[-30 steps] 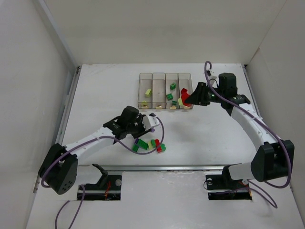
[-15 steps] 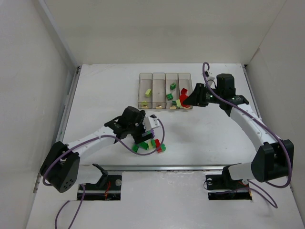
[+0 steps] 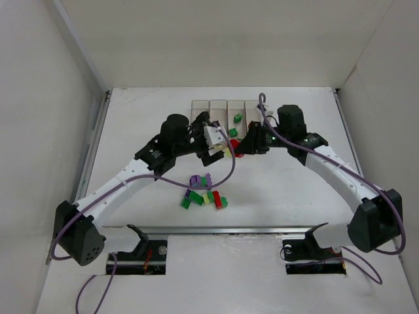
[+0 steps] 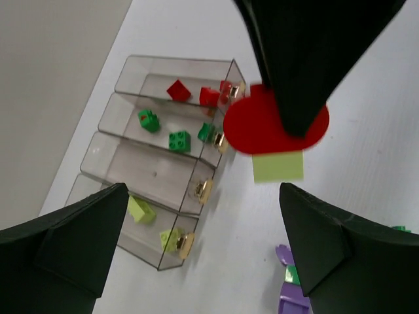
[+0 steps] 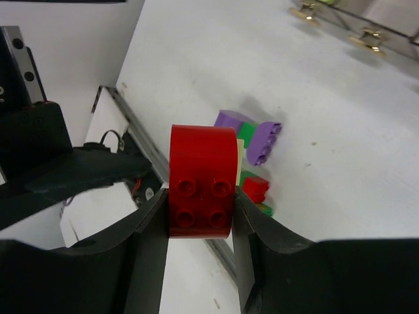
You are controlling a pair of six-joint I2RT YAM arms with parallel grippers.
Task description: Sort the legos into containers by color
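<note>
The containers (image 3: 198,104), four clear bins in a row, are partly hidden behind both grippers. In the left wrist view the containers (image 4: 131,65) hold red legos (image 4: 209,96), green legos (image 4: 179,140) and pale yellow-green legos (image 4: 141,209), each colour in its own bin, and one bin shows none. My right gripper (image 3: 239,146) is shut on a red rounded lego (image 5: 201,180), just in front of the bins. A pale yellow-green piece (image 4: 278,167) shows right beside it. My left gripper (image 3: 213,140) hovers open and empty beside it. Loose legos (image 3: 204,193) lie in a pile on the table.
The pile has purple bricks (image 5: 252,134) on top, with green, red and pale ones under them. White walls close in the table on three sides. A metal rail (image 3: 262,229) runs along the near edge.
My left gripper has opened wide and swung up from the pile to the containers. My right gripper has carried the red lego left, off the end bin.
</note>
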